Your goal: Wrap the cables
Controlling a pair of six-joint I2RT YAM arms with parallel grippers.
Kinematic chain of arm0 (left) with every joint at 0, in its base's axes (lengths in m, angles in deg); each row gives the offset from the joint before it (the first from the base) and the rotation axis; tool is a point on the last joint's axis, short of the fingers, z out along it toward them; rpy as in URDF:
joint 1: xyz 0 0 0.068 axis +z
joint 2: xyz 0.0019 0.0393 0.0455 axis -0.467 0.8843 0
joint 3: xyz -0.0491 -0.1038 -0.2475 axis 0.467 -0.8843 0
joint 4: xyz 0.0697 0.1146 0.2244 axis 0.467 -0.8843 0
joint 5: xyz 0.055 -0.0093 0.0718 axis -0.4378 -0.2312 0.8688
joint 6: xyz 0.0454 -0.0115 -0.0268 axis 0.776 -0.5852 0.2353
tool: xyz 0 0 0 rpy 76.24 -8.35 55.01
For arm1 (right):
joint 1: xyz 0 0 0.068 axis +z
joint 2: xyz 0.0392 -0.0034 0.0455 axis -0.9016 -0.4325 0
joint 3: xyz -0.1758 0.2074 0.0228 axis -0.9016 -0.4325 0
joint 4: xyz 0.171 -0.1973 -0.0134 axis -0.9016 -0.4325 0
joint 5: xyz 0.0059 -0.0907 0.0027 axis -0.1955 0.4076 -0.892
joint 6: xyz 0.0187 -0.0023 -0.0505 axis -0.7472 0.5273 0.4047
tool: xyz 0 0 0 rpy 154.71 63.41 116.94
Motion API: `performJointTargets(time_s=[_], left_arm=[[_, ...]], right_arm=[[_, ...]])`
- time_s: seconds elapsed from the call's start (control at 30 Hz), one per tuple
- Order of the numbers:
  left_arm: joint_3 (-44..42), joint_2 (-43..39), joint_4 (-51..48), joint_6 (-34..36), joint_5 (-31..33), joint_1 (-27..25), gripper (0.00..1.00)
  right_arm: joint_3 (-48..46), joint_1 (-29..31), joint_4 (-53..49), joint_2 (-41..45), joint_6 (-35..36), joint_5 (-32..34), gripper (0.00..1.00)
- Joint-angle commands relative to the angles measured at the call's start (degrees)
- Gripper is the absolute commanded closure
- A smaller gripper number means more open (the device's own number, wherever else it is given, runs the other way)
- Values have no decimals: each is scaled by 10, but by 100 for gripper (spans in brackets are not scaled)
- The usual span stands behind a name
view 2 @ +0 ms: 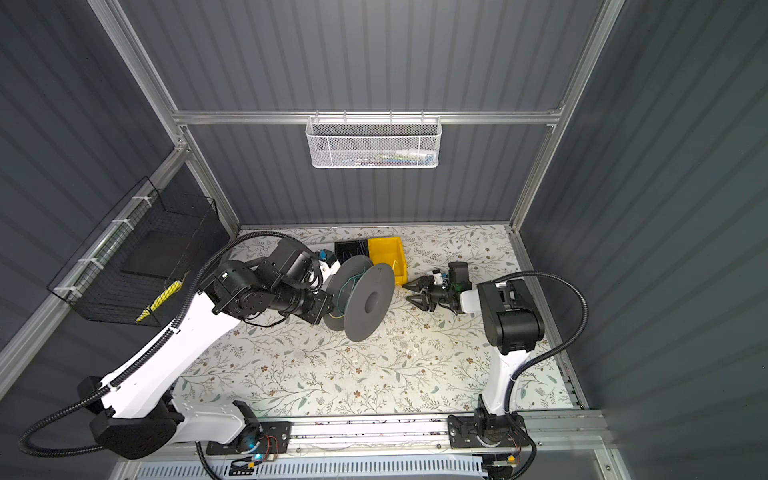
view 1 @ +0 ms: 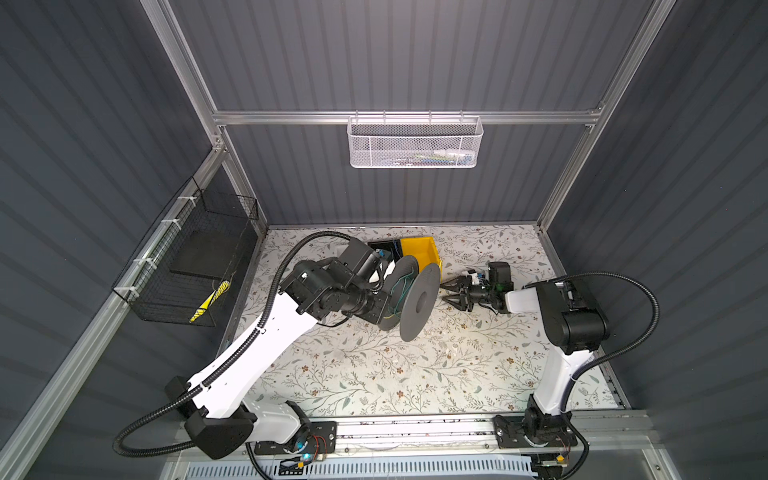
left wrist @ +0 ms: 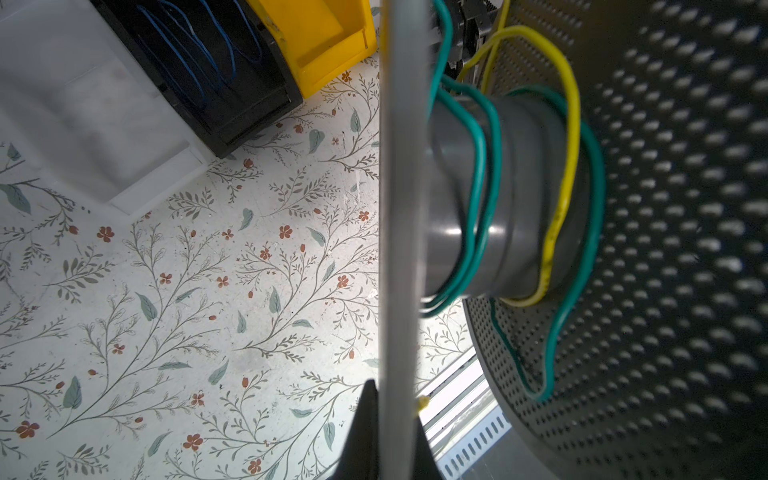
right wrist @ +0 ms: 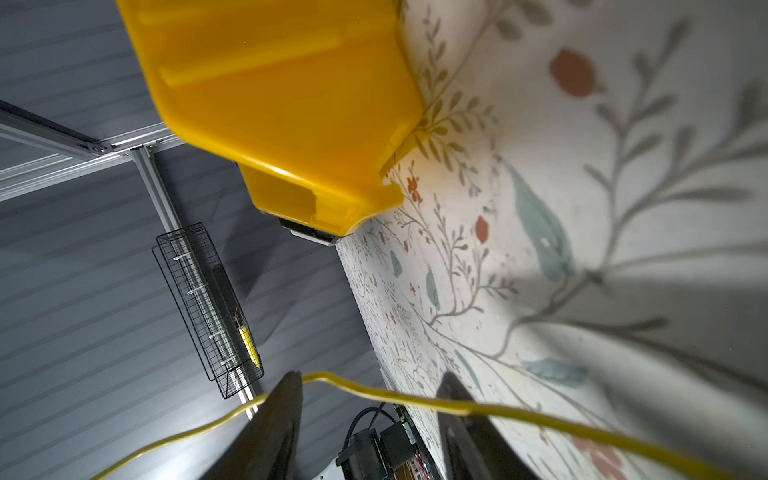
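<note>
Yellow cable (left wrist: pixel 559 212), left wrist view: one loose turn round the hub of the grey spool (left wrist: pixel 525 178), next to the perforated flange; its strands lead off past the hub.
Green wire (left wrist: pixel 598 195), left wrist view: several slack turns on the same hub, one loop sagging against the perforated flange.
Left gripper (left wrist: pixel 392 419), left wrist view: clamped on the rim of the spool's plain flange, a dark finger on either side.
Bins, left wrist view: yellow bin (left wrist: pixel 328 37), black bin (left wrist: pixel 266 112) holding blue wires (left wrist: pixel 199 54), and white bin (left wrist: pixel 104 124), side by side on the floral table (left wrist: pixel 166 291).
Yellow cable (right wrist: pixel 374 390), right wrist view: runs across the gap between the two dark fingers (right wrist: pixel 274 424).
Right gripper (right wrist: pixel 370 382), right wrist view: jaws partway apart, far wider than the cable, so nothing is pinched.
Yellow bin (right wrist: pixel 291 104), right wrist view: on the table ahead of the fingers.
Grey spool (view 1: pixel 419 299), both top views: mid-table, tilted, at the end of the left arm, which hides its own claw behind it.
Right gripper (view 1: pixel 445 293), both top views: jaws apart, tips just beside the spool's outer flange.
Yellow cable, both top views: too thin to follow between spool and right gripper.
</note>
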Motion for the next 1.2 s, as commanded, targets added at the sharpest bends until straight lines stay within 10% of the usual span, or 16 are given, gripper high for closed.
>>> performJointTargets(time_s=[0.0, 1.17], left_arm=[[41, -12, -25, 18, -17, 0, 100], [-4, -55, -64, 34, -112, 0, 100]], right_arm=[[-12, 2, 21, -9, 4, 13, 49], [-48, -6, 52, 9, 4, 32, 88]])
